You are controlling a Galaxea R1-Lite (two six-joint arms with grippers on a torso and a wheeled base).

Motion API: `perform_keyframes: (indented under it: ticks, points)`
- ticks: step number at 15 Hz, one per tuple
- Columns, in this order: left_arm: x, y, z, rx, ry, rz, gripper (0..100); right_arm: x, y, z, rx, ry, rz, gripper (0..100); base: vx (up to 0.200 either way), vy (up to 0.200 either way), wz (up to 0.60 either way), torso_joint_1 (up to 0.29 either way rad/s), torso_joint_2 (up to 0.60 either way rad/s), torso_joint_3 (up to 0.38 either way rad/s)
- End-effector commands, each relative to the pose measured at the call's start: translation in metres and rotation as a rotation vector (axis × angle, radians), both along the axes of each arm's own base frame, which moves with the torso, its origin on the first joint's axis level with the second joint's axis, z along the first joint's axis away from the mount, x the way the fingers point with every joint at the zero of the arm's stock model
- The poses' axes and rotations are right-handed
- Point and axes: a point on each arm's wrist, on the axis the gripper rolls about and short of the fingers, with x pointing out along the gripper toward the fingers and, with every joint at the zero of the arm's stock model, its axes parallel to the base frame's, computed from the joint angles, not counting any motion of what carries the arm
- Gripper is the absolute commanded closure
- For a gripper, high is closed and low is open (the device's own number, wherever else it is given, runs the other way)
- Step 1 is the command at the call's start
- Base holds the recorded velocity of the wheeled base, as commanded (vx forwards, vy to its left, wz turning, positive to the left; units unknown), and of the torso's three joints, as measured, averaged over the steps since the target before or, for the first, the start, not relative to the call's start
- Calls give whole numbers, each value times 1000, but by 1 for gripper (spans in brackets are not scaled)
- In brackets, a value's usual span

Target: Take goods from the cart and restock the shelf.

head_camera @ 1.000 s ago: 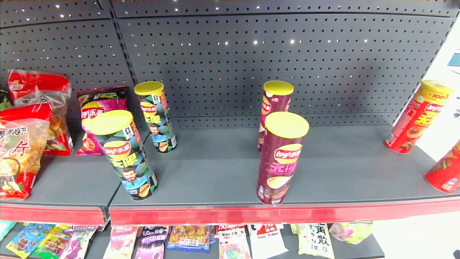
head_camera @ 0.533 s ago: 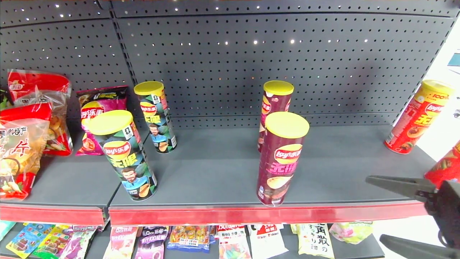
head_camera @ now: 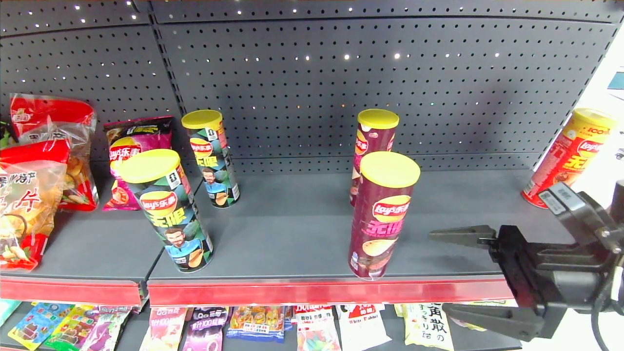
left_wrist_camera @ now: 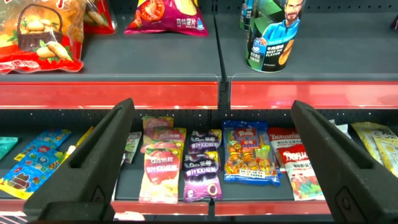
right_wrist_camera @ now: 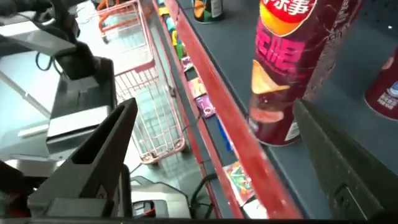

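Note:
On the grey shelf (head_camera: 292, 229) stand two purple chip cans, one at the front edge (head_camera: 382, 214) and one behind it (head_camera: 373, 131). Two dark green cans (head_camera: 168, 209) (head_camera: 210, 156) stand further left, and a red can (head_camera: 568, 156) at the far right. My right gripper (head_camera: 438, 273) is open and empty, level with the shelf's red edge, just right of the front purple can (right_wrist_camera: 298, 62). The wire cart (right_wrist_camera: 149, 93) is on the floor below. My left gripper (left_wrist_camera: 211, 106) is open and empty, facing the lower shelf under the front green can (left_wrist_camera: 273, 34).
Snack bags (head_camera: 34, 180) and a magenta chip bag (head_camera: 134, 151) fill the shelf's left end. Candy packets (left_wrist_camera: 205, 165) lie on the lower shelf. Bare shelf runs between the green and purple cans and right of the purple ones. A pegboard wall (head_camera: 341, 87) backs the shelf.
My right gripper has come into the head view from the lower right, moving up and left toward the front purple can. It now hides a second red can at the far right.

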Motion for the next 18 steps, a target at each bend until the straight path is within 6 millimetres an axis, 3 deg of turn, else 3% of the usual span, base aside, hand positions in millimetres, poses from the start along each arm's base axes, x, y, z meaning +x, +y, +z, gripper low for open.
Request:
perform_keyframes:
  ticks: [1, 5, 18]
  points:
    - [0, 0, 0, 0, 0, 1, 0, 23, 7, -10, -17, 43, 4, 0, 0, 0, 0, 0, 0, 0]
    - [0, 0, 0, 0, 0, 1, 0, 53, 11, -18, -57, 41, -60, 0, 0, 0, 0, 0, 0, 0]
    - [0, 0, 0, 0, 0, 1, 0, 79, 20, -28, -90, 0, -44, 0, 0, 0, 0, 0, 0, 0]
